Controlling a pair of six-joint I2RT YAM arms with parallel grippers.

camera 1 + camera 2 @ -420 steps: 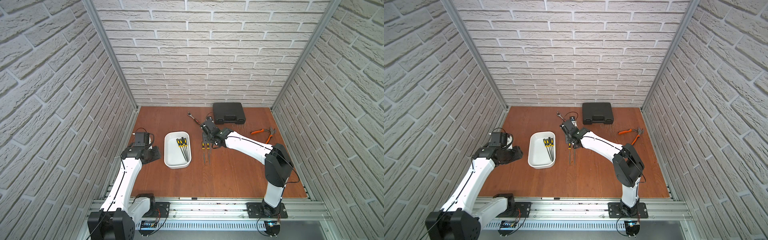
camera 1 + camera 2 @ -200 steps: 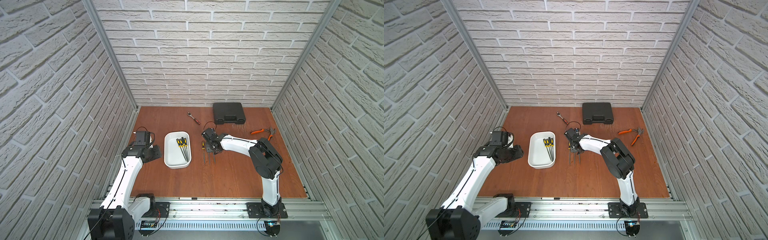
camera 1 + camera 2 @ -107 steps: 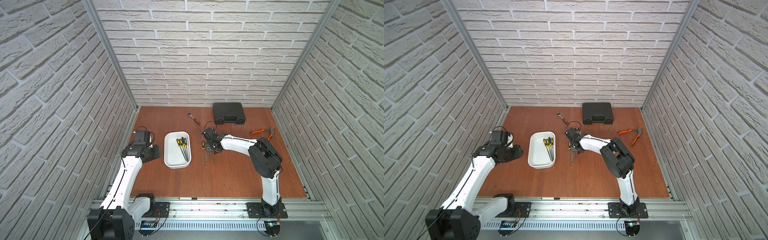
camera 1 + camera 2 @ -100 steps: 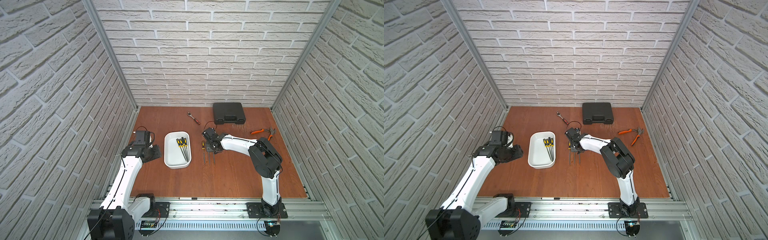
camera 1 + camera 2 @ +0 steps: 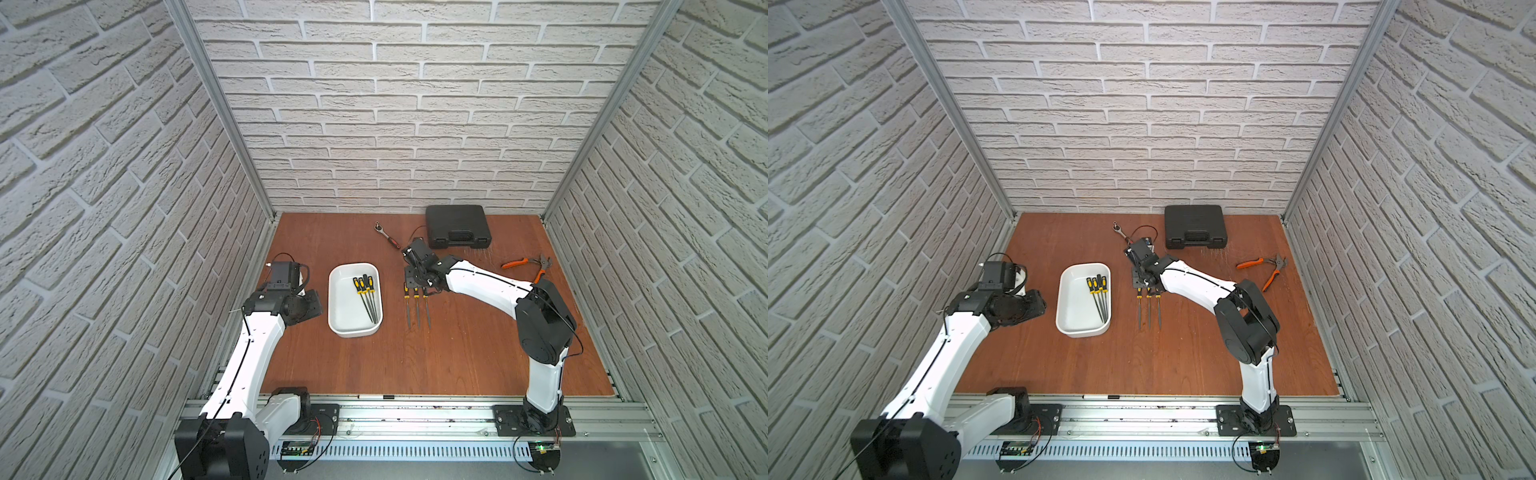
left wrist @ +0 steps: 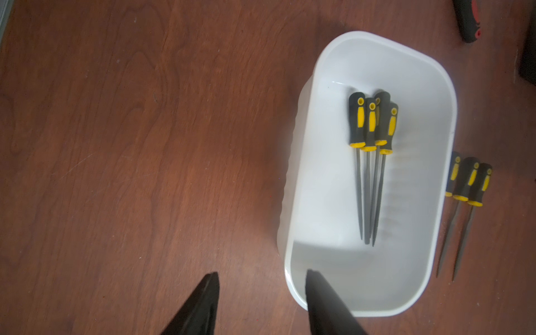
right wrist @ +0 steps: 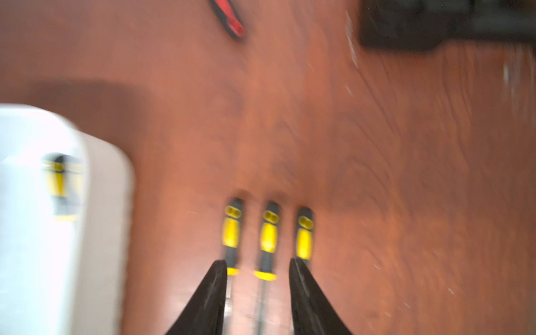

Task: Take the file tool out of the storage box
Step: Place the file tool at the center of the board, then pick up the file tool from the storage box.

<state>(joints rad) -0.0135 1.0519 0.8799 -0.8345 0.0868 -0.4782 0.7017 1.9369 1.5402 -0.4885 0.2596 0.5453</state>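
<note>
Right gripper (image 7: 258,262) hangs low over the table (image 5: 457,357) with its fingers spread and nothing pinched. In the blurred wrist view its tips straddle the handle of the middle one of three files (image 5: 416,305), which lie side by side, handles far and points near. The right arm (image 5: 540,320) rises from the near right base and folds at a black elbow. Its white forearm runs left and far to a wrist bent down over the handle ends.

Just left of those files sits the storage box (image 5: 334,291), a shallow white tub with rounded corners. Inside it four files (image 5: 366,297) are bunched toward its right wall, handles far. They have black grips with yellow inlays and yellow collars, and thin grey blades that taper to points.

Just left of the box, the left gripper (image 6: 261,275) is spread too, with nothing between its fingers.

Bare wood lies open on the near side of the box and files. A ratchet (image 5: 386,236) and a black tool case (image 5: 457,226) lie at the far edge, and the pliers (image 5: 525,264) lie well apart at the right.
</note>
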